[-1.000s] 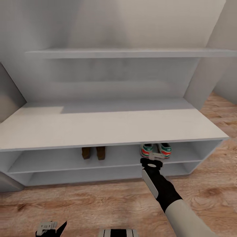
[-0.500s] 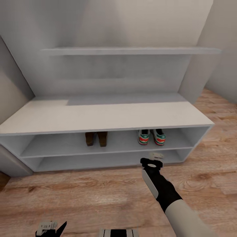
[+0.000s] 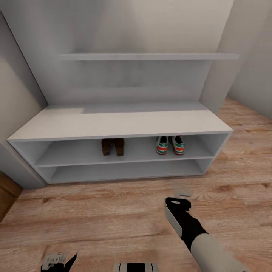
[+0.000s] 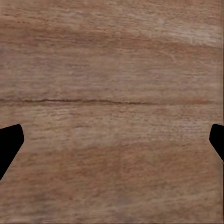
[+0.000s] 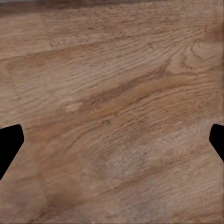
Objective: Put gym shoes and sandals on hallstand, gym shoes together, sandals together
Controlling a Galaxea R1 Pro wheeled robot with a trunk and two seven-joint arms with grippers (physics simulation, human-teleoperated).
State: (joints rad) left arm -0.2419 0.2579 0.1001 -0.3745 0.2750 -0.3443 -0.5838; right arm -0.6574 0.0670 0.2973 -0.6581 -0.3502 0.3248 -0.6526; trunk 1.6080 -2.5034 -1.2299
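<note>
You have backed away from the hallstand [image 3: 121, 126]: a second ago its upper shelf row sat right over your right pincer [image 3: 182, 192], and now the whole unit lies farther off with a wide strip of corridor floor [image 3: 94, 215] between you and it. The shoes themselves have not shifted. The two gym shoes [image 3: 170, 144] stand side by side on the upper shelf row, right of centre, heels toward you, and the two sandals [image 3: 112, 146] stand together on the same row near the middle, well apart from the sneakers. Your right pincer hangs over bare planks, fingers [image 5: 10, 142] spread and holding nothing; the left pincer [image 3: 56, 260] is low at the near edge, its fingers [image 4: 9, 142] likewise apart and empty. With both pairs on the rack and grouped, the task looks finished; nothing seems left to fetch.
</note>
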